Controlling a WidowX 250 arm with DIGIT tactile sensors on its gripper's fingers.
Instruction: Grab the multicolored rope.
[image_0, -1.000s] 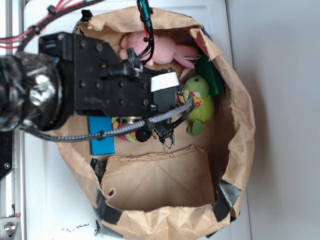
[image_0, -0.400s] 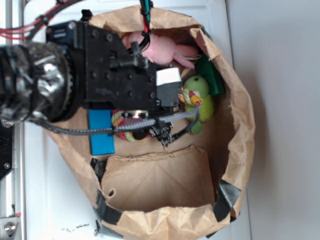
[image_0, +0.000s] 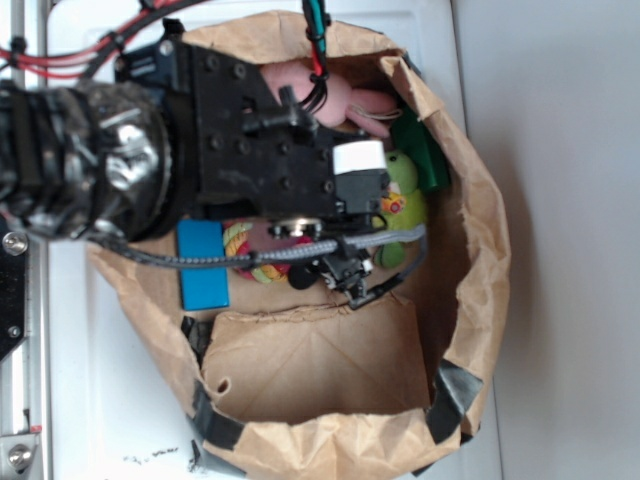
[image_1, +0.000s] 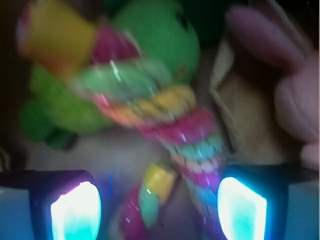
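Observation:
The multicolored rope (image_1: 170, 120), banded red, yellow and light green, runs diagonally through the blurred wrist view, down between the gripper's two lit pads (image_1: 75, 212). My gripper (image_1: 159, 210) is open, its jaws wide apart on either side of the rope's lower end and not touching it. From outside, a coil of the rope (image_0: 243, 250) shows beneath the black wrist (image_0: 260, 150) and one end to its right, over the green plush; the wrist hides the fingers and the rest of the rope.
Everything lies in a brown paper bag (image_0: 480, 230) with raised walls. A lime-green plush (image_0: 405, 190) sits right of the rope, a pink plush (image_0: 345, 95) at the back, a blue block (image_0: 202, 265) on the left, and a dark green object (image_0: 420, 150) against the right wall.
The arm has shifted to the right over the bag, covering more of the pink and green plush. More of the rope's coil now shows at the wrist's lower left.

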